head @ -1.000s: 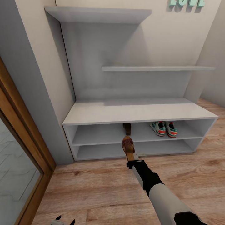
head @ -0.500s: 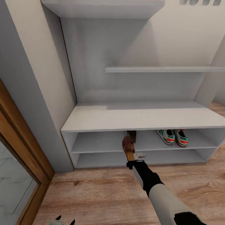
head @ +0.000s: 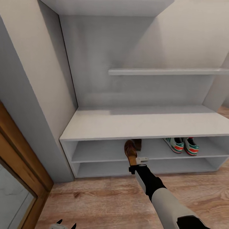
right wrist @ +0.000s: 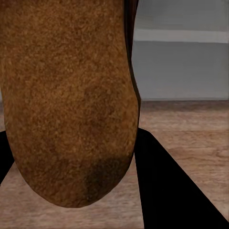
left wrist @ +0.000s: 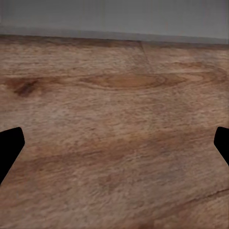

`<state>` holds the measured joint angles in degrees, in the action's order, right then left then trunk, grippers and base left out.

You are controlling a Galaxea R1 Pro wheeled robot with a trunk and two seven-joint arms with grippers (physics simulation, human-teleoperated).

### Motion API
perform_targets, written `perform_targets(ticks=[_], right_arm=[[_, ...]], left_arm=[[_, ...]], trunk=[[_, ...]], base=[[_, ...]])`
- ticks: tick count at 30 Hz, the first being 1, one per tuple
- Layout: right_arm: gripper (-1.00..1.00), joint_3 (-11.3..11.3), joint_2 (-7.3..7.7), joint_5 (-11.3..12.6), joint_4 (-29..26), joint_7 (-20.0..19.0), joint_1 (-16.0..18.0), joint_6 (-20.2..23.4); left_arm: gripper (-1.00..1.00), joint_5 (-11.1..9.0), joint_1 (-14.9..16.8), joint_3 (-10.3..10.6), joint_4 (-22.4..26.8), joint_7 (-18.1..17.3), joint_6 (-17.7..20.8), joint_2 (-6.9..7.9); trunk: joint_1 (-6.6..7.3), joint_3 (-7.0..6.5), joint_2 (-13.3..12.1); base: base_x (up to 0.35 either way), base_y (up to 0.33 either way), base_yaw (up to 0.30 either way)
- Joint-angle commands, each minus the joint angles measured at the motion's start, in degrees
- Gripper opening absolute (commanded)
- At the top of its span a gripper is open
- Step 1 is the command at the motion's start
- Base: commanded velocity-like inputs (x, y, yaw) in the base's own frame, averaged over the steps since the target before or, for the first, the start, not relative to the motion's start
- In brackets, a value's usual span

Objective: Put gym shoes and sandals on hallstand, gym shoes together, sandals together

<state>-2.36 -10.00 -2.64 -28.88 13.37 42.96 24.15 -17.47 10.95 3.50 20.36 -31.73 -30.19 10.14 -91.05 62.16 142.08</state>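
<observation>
Pinching sandal (head: 130, 152) between right fingers (right wrist: 171, 186)

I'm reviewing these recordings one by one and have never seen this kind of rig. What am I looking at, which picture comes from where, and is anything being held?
This is a simulated two-armed wheeled robot. The large picture comes from its head camera, looking down at a grey shoe rack on a wood floor. The other two pictures come from cameras near each arm's tool. The right tool is shut on a brown sandal, held out at the rack's upper open shelf; that sandal looms large in the right wrist view. A second sandal already lies on that shelf, and two gym shoes sit side by side further right. The left tool is open above bare floor.
</observation>
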Motion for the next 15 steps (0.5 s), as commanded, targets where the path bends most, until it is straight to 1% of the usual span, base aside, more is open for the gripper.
perform_targets(ticks=[1,5,12,15], right_arm=[[-1.00,-0.2,0.00,-0.1,0.1,0.3,0.0,0.1],[-1.00,-0.2,0.00,-0.1,0.2,0.3,0.0,-0.4],[-1.00,-0.2,0.00,-0.1,0.3,0.3,0.0,-0.6],[-1.00,-0.2,0.00,-0.1,0.3,0.3,0.0,-0.6]], left_arm=[[1.00,-0.6,0.0,0.4,-0.1,-0.2,-0.1,0.05],[1.00,-0.6,0.0,0.4,-0.1,-0.2,-0.1,0.05],[1.00,-0.6,0.0,0.4,-0.1,-0.2,-0.1,0.07],[1.00,-0.6,0.0,0.4,-0.1,-0.2,-0.1,0.07]], trunk=[[0.00,0.05,0.0],[0.00,0.05,0.0],[0.00,0.05,0.0],[0.00,0.05,0.0]], base=[[0.075,0.011,0.000],[0.076,0.016,0.000],[0.211,0.098,0.000],[0.060,0.025,0.000]])
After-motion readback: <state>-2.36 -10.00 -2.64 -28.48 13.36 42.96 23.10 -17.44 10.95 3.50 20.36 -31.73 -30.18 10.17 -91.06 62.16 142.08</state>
